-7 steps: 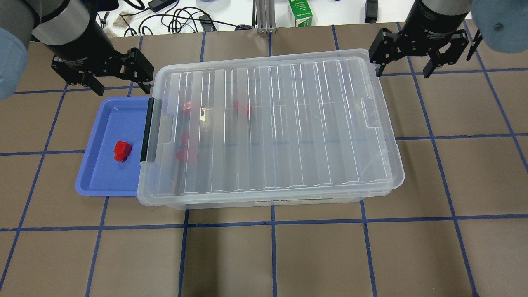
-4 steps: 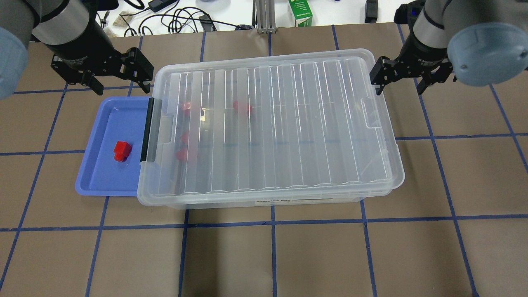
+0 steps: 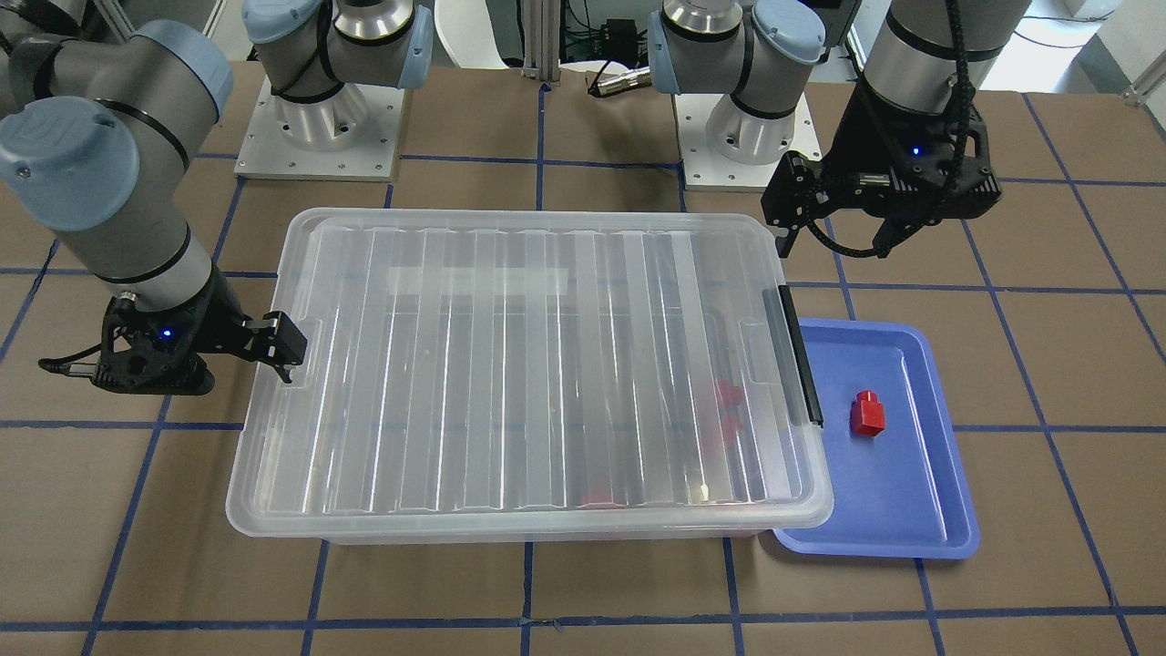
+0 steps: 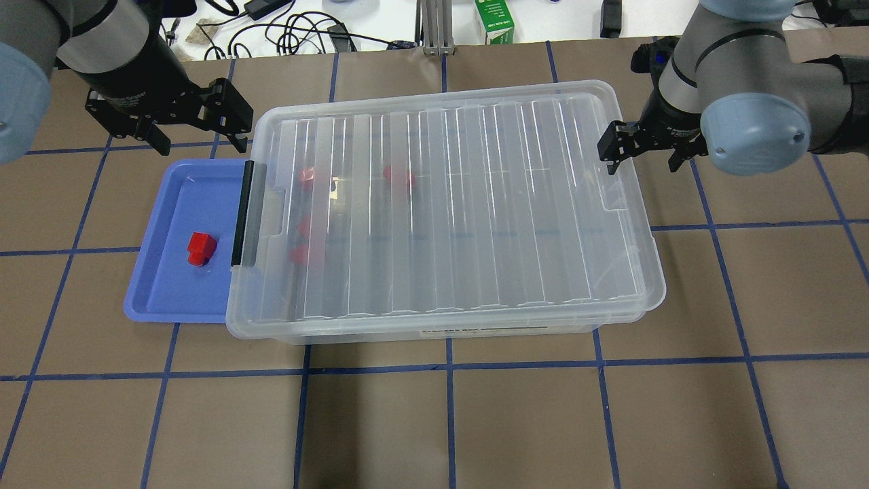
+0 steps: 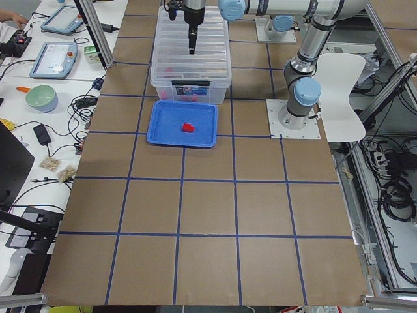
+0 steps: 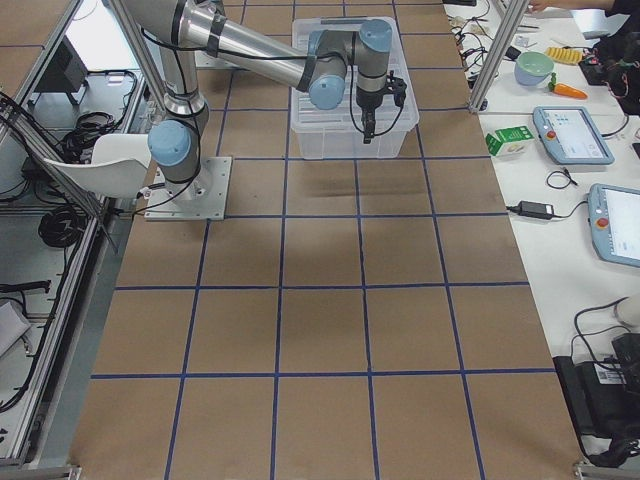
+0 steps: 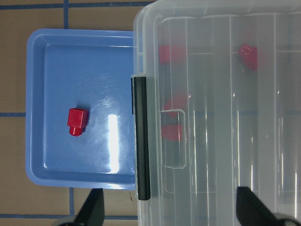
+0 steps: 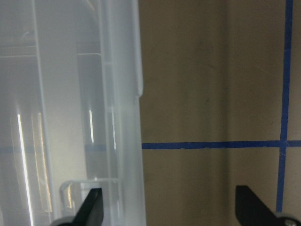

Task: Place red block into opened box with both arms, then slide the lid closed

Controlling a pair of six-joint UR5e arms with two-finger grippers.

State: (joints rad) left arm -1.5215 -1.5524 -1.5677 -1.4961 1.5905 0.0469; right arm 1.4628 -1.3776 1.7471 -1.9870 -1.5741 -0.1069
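Red block (image 4: 201, 248) sits mid blue tray (image 4: 156, 285), outside box (image 4: 434, 329); lid (image 4: 448, 204) covers box. Left gripper (image 4: 201, 144) released, above tray's far edge. Right gripper (image 4: 641, 163) released, over box's unlatched short rim.

Brown table (image 4: 448, 421), blue tape grid (image 4: 448, 367); white side bench (image 6: 560, 290).

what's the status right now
Left gripper and right gripper open, empty. Red block in blue tray, untouched. Lid covers box, in the way.
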